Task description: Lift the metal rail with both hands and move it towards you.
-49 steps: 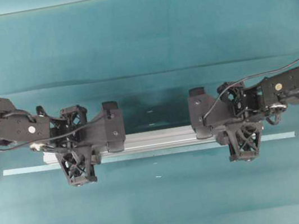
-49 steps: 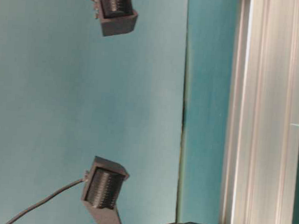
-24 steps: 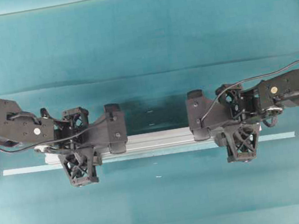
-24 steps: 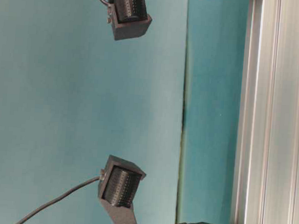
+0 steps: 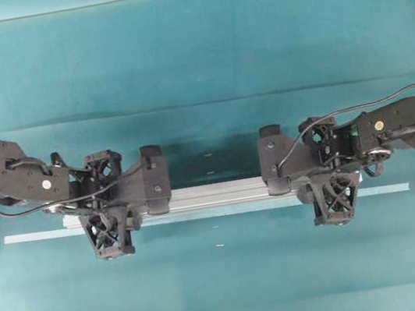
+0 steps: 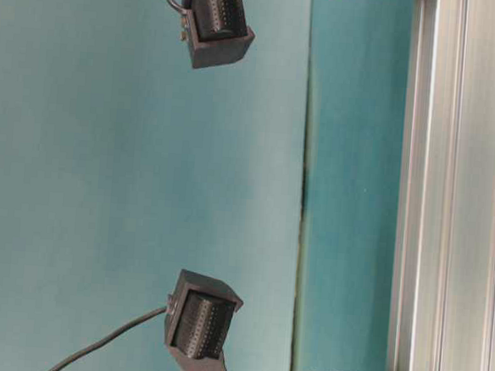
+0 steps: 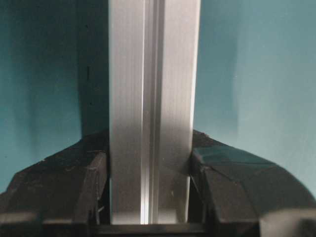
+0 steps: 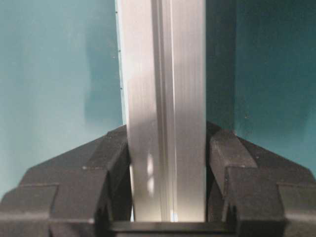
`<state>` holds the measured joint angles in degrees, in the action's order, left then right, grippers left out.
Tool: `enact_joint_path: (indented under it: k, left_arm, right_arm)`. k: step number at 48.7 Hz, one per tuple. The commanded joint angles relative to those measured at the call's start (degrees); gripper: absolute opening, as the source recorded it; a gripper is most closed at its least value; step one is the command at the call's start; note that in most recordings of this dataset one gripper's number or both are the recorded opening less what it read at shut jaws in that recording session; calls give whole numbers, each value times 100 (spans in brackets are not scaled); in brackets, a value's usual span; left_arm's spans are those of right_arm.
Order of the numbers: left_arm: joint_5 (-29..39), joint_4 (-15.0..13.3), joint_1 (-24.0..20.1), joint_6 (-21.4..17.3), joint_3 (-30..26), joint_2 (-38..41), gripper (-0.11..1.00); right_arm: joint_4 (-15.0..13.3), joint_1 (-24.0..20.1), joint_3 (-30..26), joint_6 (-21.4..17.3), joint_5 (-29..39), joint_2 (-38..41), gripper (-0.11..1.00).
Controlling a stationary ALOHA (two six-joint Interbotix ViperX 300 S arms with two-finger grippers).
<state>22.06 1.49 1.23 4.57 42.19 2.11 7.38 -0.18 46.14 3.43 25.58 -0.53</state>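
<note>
Clamping the metal rail (image 5: 214,195), both end effectors grip it.

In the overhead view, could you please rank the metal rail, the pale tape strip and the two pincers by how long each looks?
1. Pale tape strip: longest, poking out past both rail ends.
2. Metal rail: shorter than the strip.
3. Left pincer and right pincer: far shorter, and alike, so I will not rank them.
</note>
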Motion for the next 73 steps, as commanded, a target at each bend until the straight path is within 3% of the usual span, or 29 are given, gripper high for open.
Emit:
enact_joint_path:
  k: [1, 20, 22, 30, 33, 40, 57, 73]
  left_arm:
    - [-88, 0, -26, 9, -18, -44, 30]
    - [-167, 0, -26, 70, -9, -35, 32]
    - [-176, 0, -26, 79, -9, -35, 38]
    - [-167, 0, -26, 0, -18, -35, 85]
    - [-167, 0, -26, -18, -26, -35, 92]
    - [-167, 0, -26, -26, -35, -35, 92]
    - [-44, 0, -44, -26, -44, -202, 92]
    - [861, 0, -141, -176, -70, -1195, 92]
  right_arm:
    - [26, 9, -26, -18, -79, 132, 38]
    - [123, 9, -18, -246, -53, 123, 38]
    - [141, 9, -18, -272, -53, 132, 41]
    - [229, 0, -18, -448, 9, 132, 80]
    - [281, -18, -18, -475, 44, 132, 89]
    - [290, -53, -18, -492, 26, 123, 98]
    - [211, 114, -70, -483, -9, -97, 98]
    - [105, 448, -62, -448, 88, -967, 98]
